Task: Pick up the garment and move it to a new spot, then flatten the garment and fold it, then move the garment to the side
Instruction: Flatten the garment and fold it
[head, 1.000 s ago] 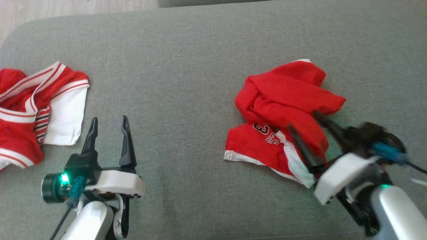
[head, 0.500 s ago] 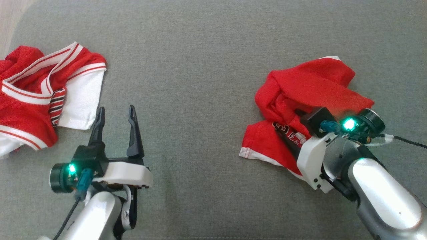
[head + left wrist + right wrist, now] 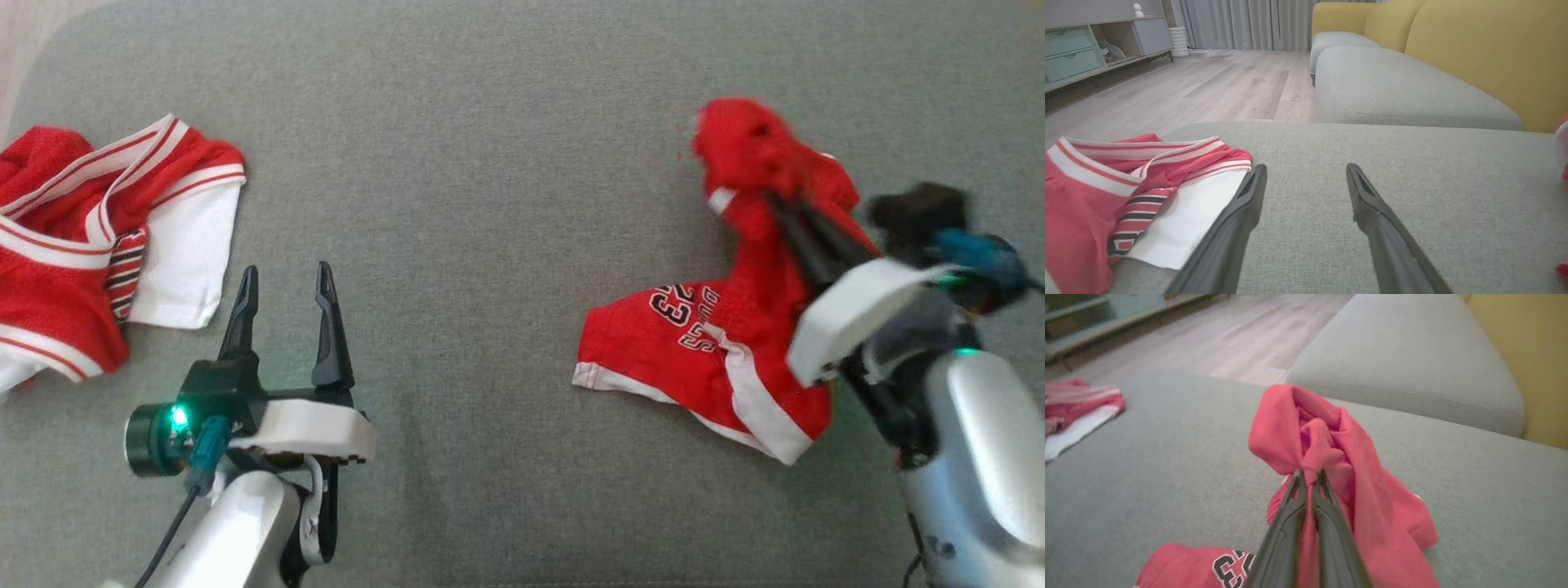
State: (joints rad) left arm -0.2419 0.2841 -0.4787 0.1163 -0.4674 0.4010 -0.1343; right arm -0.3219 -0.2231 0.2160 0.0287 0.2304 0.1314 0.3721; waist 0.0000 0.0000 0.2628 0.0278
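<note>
A: Nearest to us, at the near left, the left gripper (image 3: 286, 273) hovers low. Its fingers are spread wide and there is nothing between them. And on the other side?

B: The right gripper (image 3: 1311, 475) is pinched closed on a bunched fold of the red garment (image 3: 702, 343). That fold is held up. The lower part, with the number 23, lies on the grey cushion (image 3: 490, 204) at the right.

A: What may go wrong from here?

B: I think the pinch takes only a small knot of cloth. If the arm pulls quickly, the thin fabric may slide out and the garment would fall in a heap. The trailing hem can also drag on the cushion and twist, which makes the flattening harder.

A: And further away?

B: At the far left lies a second red and white garment (image 3: 122, 237). If the new spot is too near it, the two may overlap. Beyond the cushion is the wooden floor (image 3: 1229, 85), so a long swing could drop the garment there.
</note>
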